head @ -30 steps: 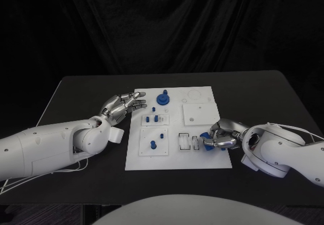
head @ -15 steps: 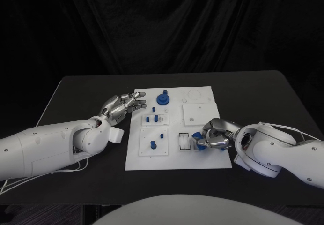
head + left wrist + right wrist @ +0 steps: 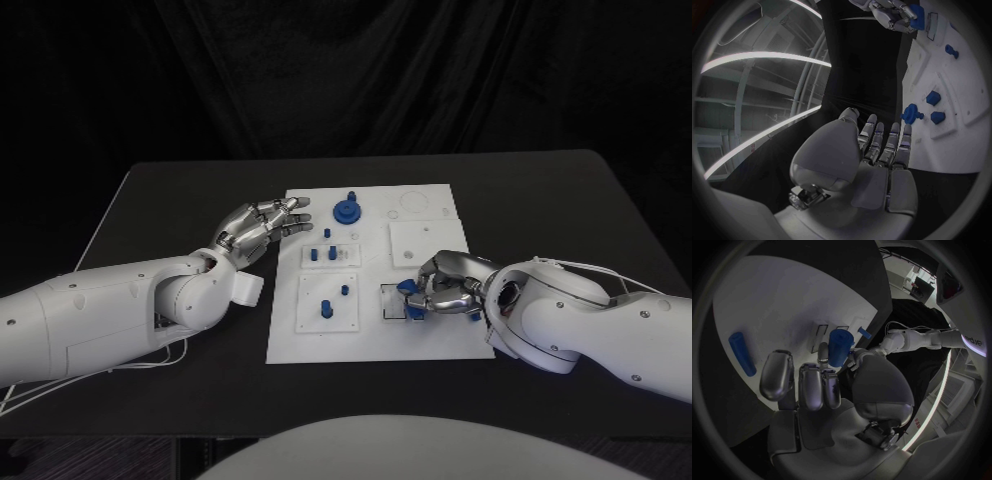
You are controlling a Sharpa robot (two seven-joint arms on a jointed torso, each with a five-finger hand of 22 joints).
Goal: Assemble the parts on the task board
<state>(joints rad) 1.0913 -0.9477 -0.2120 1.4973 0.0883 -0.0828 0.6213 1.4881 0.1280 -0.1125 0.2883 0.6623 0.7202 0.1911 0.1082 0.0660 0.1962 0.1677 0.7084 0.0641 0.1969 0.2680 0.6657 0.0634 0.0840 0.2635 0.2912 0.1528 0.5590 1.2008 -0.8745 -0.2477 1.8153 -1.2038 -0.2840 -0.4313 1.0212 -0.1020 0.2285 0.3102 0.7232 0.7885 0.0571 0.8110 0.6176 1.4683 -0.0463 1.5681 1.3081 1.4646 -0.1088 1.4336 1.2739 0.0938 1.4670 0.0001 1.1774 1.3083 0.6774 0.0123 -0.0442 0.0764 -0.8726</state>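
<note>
The white task board (image 3: 375, 340) lies mid-table. My right hand (image 3: 444, 283) pinches a short blue cylinder (image 3: 410, 291) between thumb and a finger, low over the slotted block (image 3: 392, 303) near the board's front right. In the right wrist view the cylinder (image 3: 839, 347) stands in the fingers just above the slots (image 3: 820, 335), and another blue cylinder (image 3: 742, 354) lies loose on the board. My left hand (image 3: 264, 228) is open with straight fingers at the board's left edge, holding nothing (image 3: 873, 150).
A blue gear-like part (image 3: 348, 212) stands near the board's far edge. Small blue pegs (image 3: 329, 254) stand in the left-hand plates, with two more (image 3: 336, 298) nearer the front. A square white cover plate (image 3: 426, 240) sits right of centre. Black table (image 3: 562, 200) surrounds the board.
My right hand has carried the blue cylinder leftward, from the board's right edge to over the slotted block. My left hand has stayed put.
</note>
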